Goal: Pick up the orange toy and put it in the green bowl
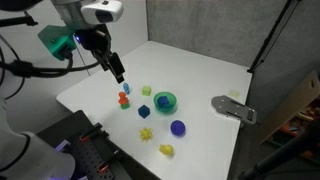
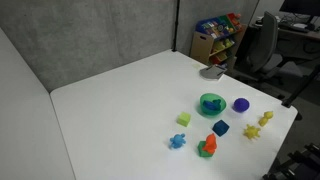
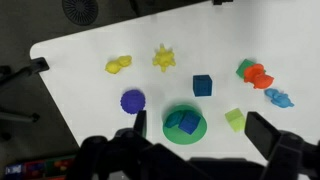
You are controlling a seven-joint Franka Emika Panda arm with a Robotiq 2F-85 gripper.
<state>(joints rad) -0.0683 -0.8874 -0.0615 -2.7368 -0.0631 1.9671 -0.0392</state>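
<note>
Standing still: claw hangs above bowl, off-centre from orange toy, well clear.
Claw: fingers spread, empty.
Bowl: near, beyond the toy.
Next: centre, descend, close.

No text, label, brand, number or sign can be read in any view; the toys, the bowl and the white counter carry no legible markings.
</note>
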